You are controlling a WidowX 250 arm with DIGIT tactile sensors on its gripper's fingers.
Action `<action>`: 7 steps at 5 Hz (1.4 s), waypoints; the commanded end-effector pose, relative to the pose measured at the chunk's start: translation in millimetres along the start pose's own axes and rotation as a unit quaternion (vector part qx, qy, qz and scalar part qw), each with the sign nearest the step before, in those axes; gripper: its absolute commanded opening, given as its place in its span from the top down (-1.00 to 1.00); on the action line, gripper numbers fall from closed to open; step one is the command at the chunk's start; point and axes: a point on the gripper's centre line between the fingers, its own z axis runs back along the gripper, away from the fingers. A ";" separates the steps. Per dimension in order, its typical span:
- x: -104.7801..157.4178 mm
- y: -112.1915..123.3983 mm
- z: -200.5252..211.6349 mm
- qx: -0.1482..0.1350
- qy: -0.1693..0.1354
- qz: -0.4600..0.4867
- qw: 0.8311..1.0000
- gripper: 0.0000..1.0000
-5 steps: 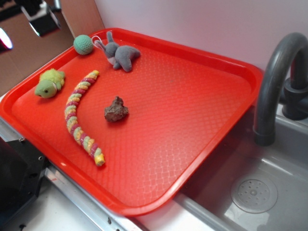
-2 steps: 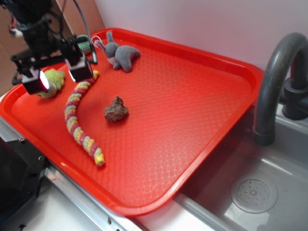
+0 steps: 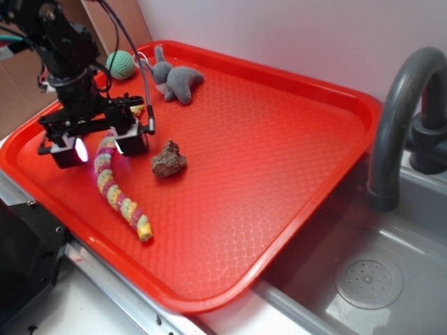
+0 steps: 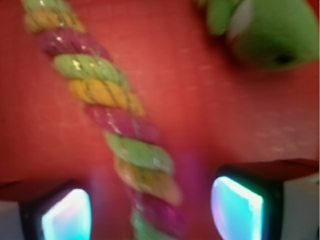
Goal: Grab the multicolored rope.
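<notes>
The multicolored rope (image 3: 116, 192), twisted in pink, yellow and pale green bands, lies curved on the left side of the red tray (image 3: 279, 160). In the wrist view the multicolored rope (image 4: 117, 130) runs from the top left down between the two glowing fingers. My gripper (image 3: 100, 149) hangs open over the rope's upper part, one finger on each side of it. The pads do not touch the rope. The rope's far end still shows beside the arm.
A yellow-green plush turtle (image 4: 260, 30) lies beside the rope; the arm hides it in the exterior view. A brown lump (image 3: 168, 160) sits right of the rope. A grey plush (image 3: 174, 78) and teal knitted ball (image 3: 121, 64) lie at the tray's back. A sink with faucet (image 3: 398, 125) is right.
The arm came in from the upper left and dropped down over the tray. The open gripper now straddles the rope's upper part. The toys have not moved.
</notes>
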 end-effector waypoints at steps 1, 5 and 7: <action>-6.1 6.5 -13.6 -0.008 0.001 -0.004 1.000 1.00; 15.6 -8.0 45.3 -0.075 -0.013 0.008 0.997 1.00; 13.9 -33.2 148.3 -0.134 -0.035 -0.090 0.986 1.00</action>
